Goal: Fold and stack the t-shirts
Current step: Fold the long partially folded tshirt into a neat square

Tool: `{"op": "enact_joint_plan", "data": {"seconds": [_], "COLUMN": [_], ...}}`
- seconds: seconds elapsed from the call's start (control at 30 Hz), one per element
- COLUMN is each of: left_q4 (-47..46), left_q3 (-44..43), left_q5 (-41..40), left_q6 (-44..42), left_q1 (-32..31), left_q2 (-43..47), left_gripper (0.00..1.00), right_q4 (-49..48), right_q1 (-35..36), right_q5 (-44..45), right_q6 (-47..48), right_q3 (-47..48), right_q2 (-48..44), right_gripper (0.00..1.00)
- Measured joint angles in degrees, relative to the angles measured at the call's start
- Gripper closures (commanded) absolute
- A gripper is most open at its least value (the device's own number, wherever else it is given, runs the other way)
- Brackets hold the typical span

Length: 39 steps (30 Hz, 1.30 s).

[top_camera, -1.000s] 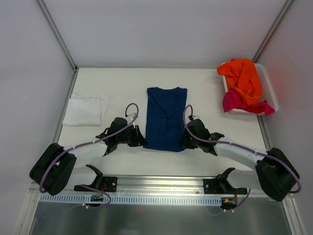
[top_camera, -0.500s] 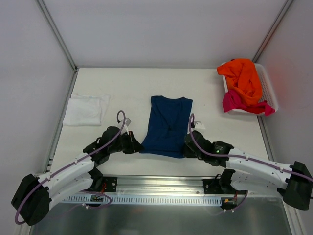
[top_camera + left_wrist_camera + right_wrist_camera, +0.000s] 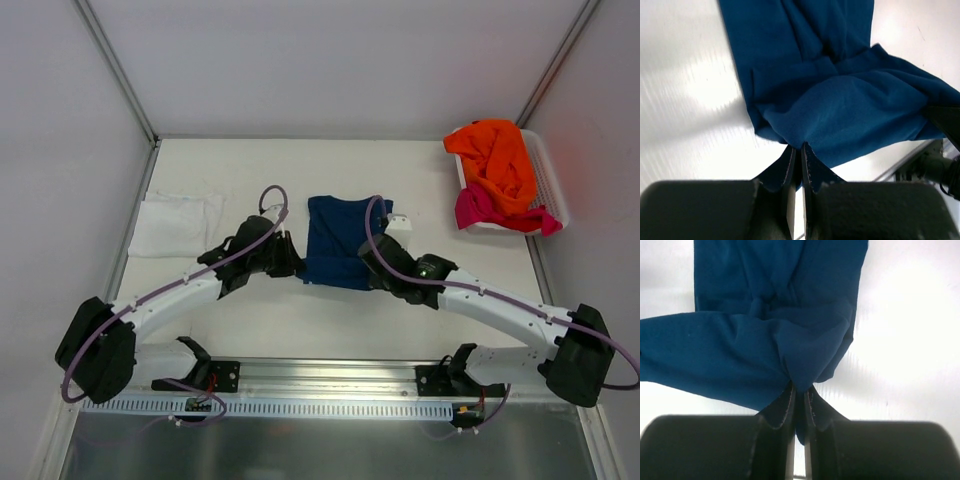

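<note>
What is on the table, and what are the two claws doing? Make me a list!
left claw: shut on the navy t-shirt
right claw: shut on the navy t-shirt
navy t-shirt: middle of table, near edge lifted
white t-shirt: folded, on the left
orange t-shirt, pink t-shirt: heaped in the white basket, far right

White slatted basket (image 3: 552, 180) at table (image 3: 250, 168) far right corner; metal rail (image 3: 330, 373) along near edge.

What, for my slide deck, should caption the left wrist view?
Left end effector pinches a bunched edge of the soft navy blue cloth t-shirt mid-fold.
</note>
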<state>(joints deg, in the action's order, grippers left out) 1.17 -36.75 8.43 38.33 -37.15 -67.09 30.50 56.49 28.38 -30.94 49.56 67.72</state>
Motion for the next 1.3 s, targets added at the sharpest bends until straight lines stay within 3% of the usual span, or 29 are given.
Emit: {"op": "enact_joint_plan", "data": {"seconds": [0.5, 1.07, 1.17, 1.2, 1.27, 1.3], "left_q4": [2.3, 5.6, 5.6, 5.7, 5.8, 6.1], "left_q3": [-27.1, -42.2, -43.8, -44.1, -44.3, -44.5], "left_q5": [-2.7, 1.0, 1.7, 1.8, 1.8, 1.7], "left_q6": [-7.4, -9.7, -10.1, -10.1, -10.6, -10.7], "left_q1": [3.9, 10.0, 10.3, 10.3, 10.3, 10.3], "left_q2": [-28.8, -42.7, -45.7, -46.5, -47.8, -48.1], "left_gripper": [1.0, 1.0, 1.0, 0.85, 0.6, 0.39], "right_q4": [-4.2, -8.0, -7.9, -8.0, -8.3, -8.7], "right_q1": [-18.9, -29.8, -30.5, -30.7, -31.3, -31.6], "right_q5": [-3.2, -14.0, -14.8, -15.1, -15.8, -16.2], "right_q6": [13.3, 23.1, 23.4, 23.4, 24.0, 24.3], "right_q3": [12.2, 31.8, 32.5, 32.9, 33.7, 33.9], "right_q2": [17.7, 39.9, 41.8, 42.5, 43.8, 44.4], "right_gripper": [0.99, 0.99, 0.59, 0.3, 0.17, 0.16]}}
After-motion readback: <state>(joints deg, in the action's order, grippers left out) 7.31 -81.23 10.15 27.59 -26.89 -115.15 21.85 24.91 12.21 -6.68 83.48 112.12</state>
